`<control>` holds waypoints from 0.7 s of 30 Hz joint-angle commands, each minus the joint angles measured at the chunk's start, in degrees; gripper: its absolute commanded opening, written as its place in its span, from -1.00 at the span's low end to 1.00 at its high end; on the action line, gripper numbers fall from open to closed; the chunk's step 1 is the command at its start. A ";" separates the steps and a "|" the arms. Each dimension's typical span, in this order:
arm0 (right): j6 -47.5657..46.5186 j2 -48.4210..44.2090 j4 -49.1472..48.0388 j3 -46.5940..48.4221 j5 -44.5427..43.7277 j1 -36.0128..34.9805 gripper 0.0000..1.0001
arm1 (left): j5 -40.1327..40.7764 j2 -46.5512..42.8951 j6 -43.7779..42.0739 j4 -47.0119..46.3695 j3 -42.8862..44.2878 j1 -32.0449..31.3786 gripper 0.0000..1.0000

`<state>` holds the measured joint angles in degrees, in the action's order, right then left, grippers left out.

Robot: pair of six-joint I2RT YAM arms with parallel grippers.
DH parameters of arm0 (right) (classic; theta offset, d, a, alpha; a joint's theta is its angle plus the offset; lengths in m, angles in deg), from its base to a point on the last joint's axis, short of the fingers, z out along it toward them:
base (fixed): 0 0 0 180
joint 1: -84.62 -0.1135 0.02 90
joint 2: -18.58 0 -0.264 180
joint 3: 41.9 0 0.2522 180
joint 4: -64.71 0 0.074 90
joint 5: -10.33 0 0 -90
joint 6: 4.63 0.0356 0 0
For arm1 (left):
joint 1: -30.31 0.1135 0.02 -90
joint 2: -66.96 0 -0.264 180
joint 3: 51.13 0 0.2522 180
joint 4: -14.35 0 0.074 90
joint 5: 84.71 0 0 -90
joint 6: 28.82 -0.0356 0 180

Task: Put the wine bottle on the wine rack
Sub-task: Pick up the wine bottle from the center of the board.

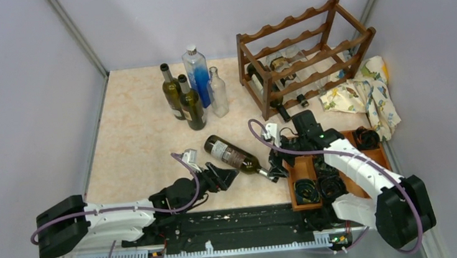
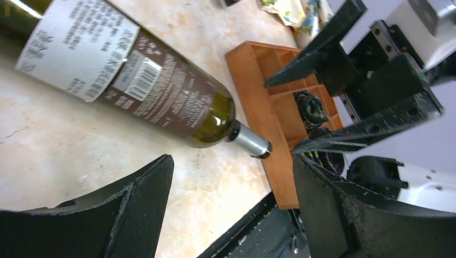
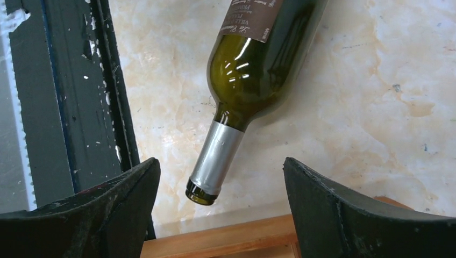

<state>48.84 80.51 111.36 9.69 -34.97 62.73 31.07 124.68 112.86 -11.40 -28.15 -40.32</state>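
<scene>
Wine bottle (image 1: pixel 233 155) lies on its side near the table's (image 1: pixel 138 124) near edge, neck aimed at the right gripper (image 3: pixel 220 161) (the nearer one), body beside the left gripper (image 2: pixel 234 158). Both jaws are wide and hold nothing. The wine rack (image 1: pixel 307 53) is in the far right corner.

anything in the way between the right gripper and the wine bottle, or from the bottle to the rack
Nothing visible. The open right gripper flanks the neck of the wine bottle, and bare table lies between it and the wine rack. Only the rack's lower slots hold bottles.
</scene>
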 commanded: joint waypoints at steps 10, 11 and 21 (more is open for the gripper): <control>8.19 8.40 -9.93 -0.94 -10.50 -11.46 0.51 | 12.18 8.89 23.94 11.13 5.97 0.05 0.68; 8.03 8.76 -10.40 -1.25 -11.39 -12.14 0.51 | 12.19 9.56 24.45 11.27 6.32 0.05 0.67; 8.74 13.81 -14.36 -2.09 -17.62 -15.87 0.23 | 12.14 12.10 25.75 10.97 7.80 0.05 0.60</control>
<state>56.16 93.01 101.00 7.85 -49.41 48.22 41.23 136.52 135.46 -2.22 -22.05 -40.32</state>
